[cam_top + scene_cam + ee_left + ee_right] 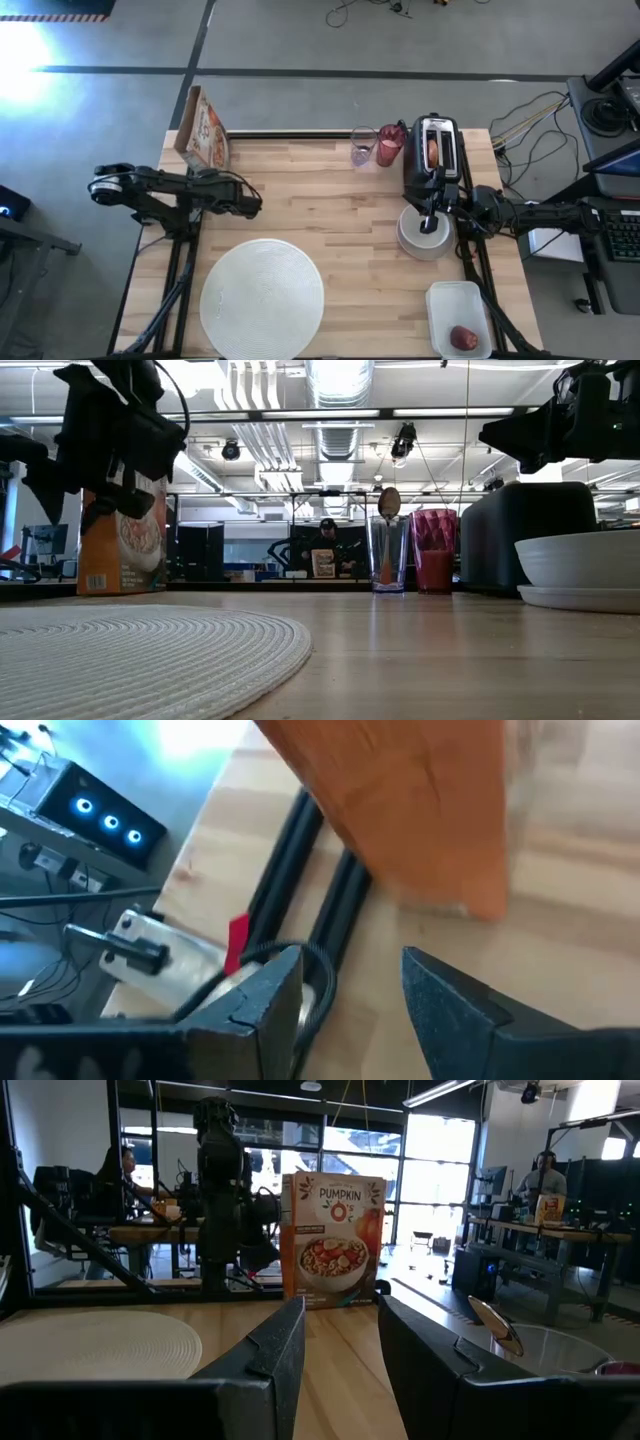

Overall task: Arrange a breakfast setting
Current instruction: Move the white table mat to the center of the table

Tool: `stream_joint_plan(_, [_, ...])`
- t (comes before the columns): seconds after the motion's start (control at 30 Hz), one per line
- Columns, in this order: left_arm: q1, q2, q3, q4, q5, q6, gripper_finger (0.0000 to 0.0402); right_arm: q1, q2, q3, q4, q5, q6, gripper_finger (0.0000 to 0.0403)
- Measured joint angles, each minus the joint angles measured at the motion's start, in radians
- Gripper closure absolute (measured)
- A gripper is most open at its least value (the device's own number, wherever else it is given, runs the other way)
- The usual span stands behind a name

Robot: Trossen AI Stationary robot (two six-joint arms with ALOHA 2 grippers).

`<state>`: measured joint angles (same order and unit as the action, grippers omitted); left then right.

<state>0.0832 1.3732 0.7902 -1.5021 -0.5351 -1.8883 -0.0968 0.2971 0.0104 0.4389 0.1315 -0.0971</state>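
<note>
Wooden table, seen from above — round white woven placemat at the near edge, cereal box at the far left corner. Clear glass and pink tumbler stand side by side at the far edge beside a black toaster with something orange in one slot, perhaps the bagel half. Small white bowl sits on the small grey plate, right gripper directly over it. Red apple lies in a white tray at the near right corner. Left gripper hangs mid-table, left of centre.

Low view — bowl on its plate at right; a spoon stands in the glass.

Left wrist view — fingers parted, nothing between them.

Right wrist view — fingers narrowly apart, empty.

Handling, by judgement: bowl rigid, glossy, breakable, likely slippery; pinch its rim, one finger inside. Apple firm, inclined to roll.
</note>
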Motion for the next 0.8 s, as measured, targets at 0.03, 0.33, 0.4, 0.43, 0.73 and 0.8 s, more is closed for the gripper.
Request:
stream_joint_plan(0.03, [-0.006,0.0,0.01,0.0,0.021,0.021,0.0244,0.0,0.0,0.0,0.0,0.0,0.0,0.0284])
stream_joint_plan(0.33, [-0.142,0.0,0.132,0.04,0.116,0.286,0.0244,0.0,0.0,0.0,0.0,0.0,0.0,0.0284])
stream_joint_plan(0.4, [-0.213,0.0,0.152,0.086,0.116,0.332,0.0244,0.0,0.0,0.0,0.0,0.0,0.0,0.0284])
stream_joint_plan(0.43, [-0.252,0.0,0.16,0.124,0.117,0.354,0.0244,0.0,0.0,0.0,0.0,0.0,0.0,0.0284])
stream_joint_plan(0.73, [-0.558,0.0,0.179,0.546,0.192,0.515,0.0244,0.0,0.0,0.0,0.0,0.0,0.0,0.0284])
stream_joint_plan(0.8, [-0.607,0.0,0.178,0.581,0.214,0.499,0.0244,0.0,0.0,0.0,0.0,0.0,0.0,0.0284])
